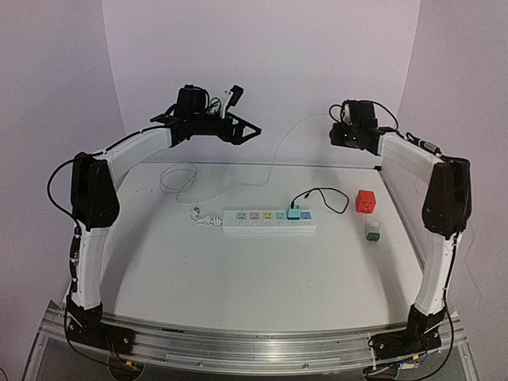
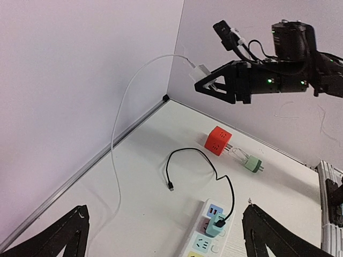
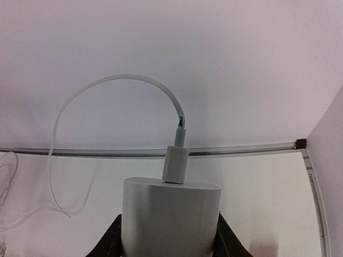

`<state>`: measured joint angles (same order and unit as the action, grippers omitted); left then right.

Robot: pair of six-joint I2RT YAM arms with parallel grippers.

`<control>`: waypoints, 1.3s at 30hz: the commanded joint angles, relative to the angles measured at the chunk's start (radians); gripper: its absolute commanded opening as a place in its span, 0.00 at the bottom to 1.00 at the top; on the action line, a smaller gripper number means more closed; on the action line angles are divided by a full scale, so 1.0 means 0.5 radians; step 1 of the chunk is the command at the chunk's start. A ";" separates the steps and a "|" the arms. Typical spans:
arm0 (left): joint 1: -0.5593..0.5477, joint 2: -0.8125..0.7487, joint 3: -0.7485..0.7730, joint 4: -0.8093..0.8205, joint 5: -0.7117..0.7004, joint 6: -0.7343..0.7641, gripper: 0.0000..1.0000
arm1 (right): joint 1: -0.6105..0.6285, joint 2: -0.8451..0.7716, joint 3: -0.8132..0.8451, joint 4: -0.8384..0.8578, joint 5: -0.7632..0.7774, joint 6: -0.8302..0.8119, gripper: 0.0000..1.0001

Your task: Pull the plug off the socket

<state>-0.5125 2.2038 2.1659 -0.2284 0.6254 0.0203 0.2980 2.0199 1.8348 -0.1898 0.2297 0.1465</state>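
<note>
**White charger held high, teal plug seated in the strip**

The table (image 1: 198,278) carries the power strip (image 1: 254,222) at about its middle. The strip lies flat with its outlets facing up. Its long axis runs left to right, parallel to the near edge, and its own cord (image 1: 202,216) leaves the left end. A teal plug (image 1: 294,213) stands upright in an outlet near the right end, its black cable (image 1: 329,197) looping away to the right with the far tip lying loose on the table. Lying flat like this, the strip lets a plug be drawn straight up.

Just beyond the strip's right end, a red cube (image 1: 365,201) and a small green adapter (image 1: 372,232) lie apart from it and from each other.

Farther back and well above the table, both arms are raised. The left gripper (image 1: 252,130) has its fingers spread wide with nothing between them. It looks parked out of the way and ready to come down, perhaps to steady the strip. The right gripper (image 2: 203,79) is clamped on a white charger (image 3: 170,214), held clear of every outlet. The charger's white cable (image 3: 107,83) arcs from its top and trails down to the table by the back wall.

I judge the white charger to be already free. If the teal plug is also meant, that pull is not yet done.
</note>
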 commanded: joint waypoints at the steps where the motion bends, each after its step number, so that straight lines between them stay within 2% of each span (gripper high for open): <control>1: -0.016 -0.159 0.098 -0.003 -0.035 0.172 0.99 | -0.181 0.019 0.115 -0.295 0.077 0.078 0.00; 11: -0.016 -0.188 0.053 -0.100 0.045 0.240 0.99 | -0.673 -0.106 -0.215 -0.574 -0.056 -0.012 0.00; 19: -0.015 -0.222 -0.021 -0.146 0.090 0.252 0.99 | -0.885 -0.280 -0.675 -0.623 -0.361 -0.118 0.00; 28: -0.016 -0.229 -0.037 -0.171 0.109 0.238 0.99 | -0.920 -0.232 -0.943 -0.703 -0.488 -0.288 0.00; 39: -0.016 -0.230 -0.055 -0.165 0.115 0.225 0.99 | -0.924 -0.041 -0.896 -0.748 -0.409 -0.512 0.02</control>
<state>-0.5182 2.1662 2.1441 -0.3119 0.6621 0.1314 -0.1627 1.9560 1.3530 -0.5510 0.0183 -0.0536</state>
